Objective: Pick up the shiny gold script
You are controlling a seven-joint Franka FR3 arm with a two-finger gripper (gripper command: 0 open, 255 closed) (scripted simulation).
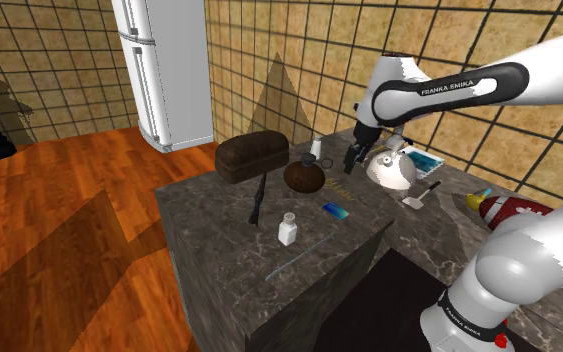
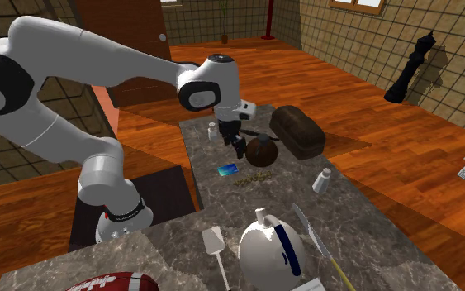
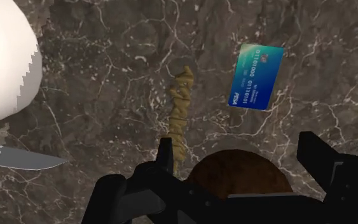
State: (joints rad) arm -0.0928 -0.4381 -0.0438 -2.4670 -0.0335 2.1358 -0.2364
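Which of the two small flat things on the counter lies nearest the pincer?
The gold twisted strip: its end sits right beside one finger of the open pincer. The blue card lies farther off, apart.

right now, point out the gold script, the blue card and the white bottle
gold script (image 3: 180,109), wrist view, middle of its length
blue card (image 3: 255,76), wrist view, centre of its face
white bottle (image 1: 288,233), shoulder view, its body
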